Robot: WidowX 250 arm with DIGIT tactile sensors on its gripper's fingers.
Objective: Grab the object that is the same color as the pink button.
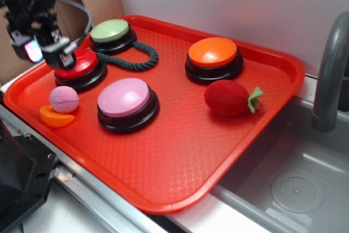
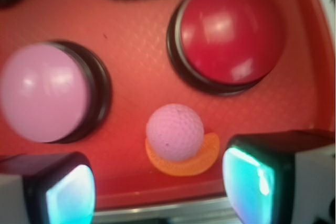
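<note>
The small pale pink ball (image 1: 64,99) (image 2: 174,131) lies near the tray's left edge, resting against an orange wedge (image 1: 55,117) (image 2: 184,162). To its right sits the pink button (image 1: 125,101) (image 2: 44,92), a domed pink top on a black base. My gripper (image 1: 44,52) (image 2: 160,187) hovers above the tray's left side, over the red button (image 1: 79,67) (image 2: 229,32). Its jaws are open and hold nothing. In the wrist view the ball sits just ahead of the gap between the fingers, apart from both.
A red tray (image 1: 180,162) carries everything. On it are a green button (image 1: 111,32), an orange button (image 1: 213,55), a dark green rope loop (image 1: 136,58) and a red plush strawberry (image 1: 229,97). A sink (image 1: 294,184) and grey faucet (image 1: 327,75) are at the right.
</note>
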